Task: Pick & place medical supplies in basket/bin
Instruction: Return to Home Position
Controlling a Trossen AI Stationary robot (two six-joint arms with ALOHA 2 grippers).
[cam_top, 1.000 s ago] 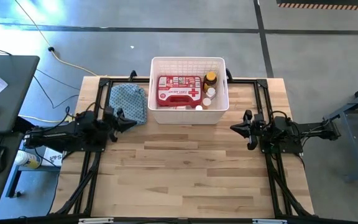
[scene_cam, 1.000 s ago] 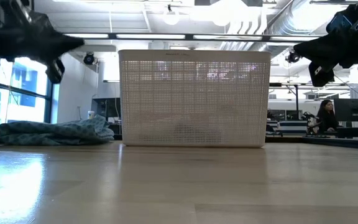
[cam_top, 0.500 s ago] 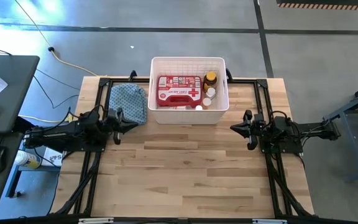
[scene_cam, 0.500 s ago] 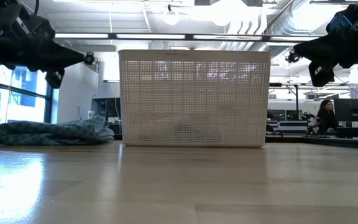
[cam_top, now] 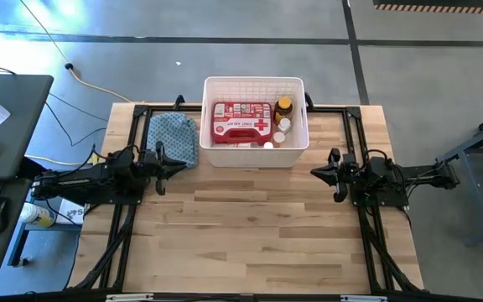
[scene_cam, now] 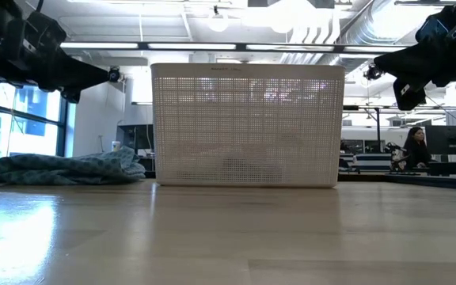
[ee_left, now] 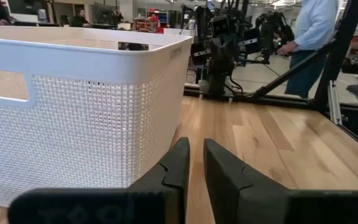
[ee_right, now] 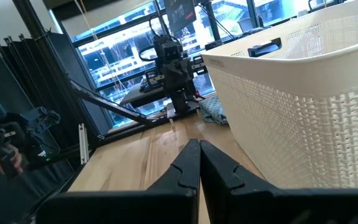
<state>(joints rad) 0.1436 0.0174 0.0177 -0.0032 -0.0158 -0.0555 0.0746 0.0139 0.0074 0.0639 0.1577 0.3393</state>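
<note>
White basket (cam_top: pixel 256 158): red first-aid case (cam_top: pixel 241 122), bottles inside. Left gripper (cam_top: pixel 188 164): slightly parted, empty. Right gripper (cam_top: pixel 313 173): closed, empty.

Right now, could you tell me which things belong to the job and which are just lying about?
Job: white basket; inside it, red first-aid case, amber bottle, small white bottles.
Lying about: blue patterned cloth, beside the basket on the table.
</note>
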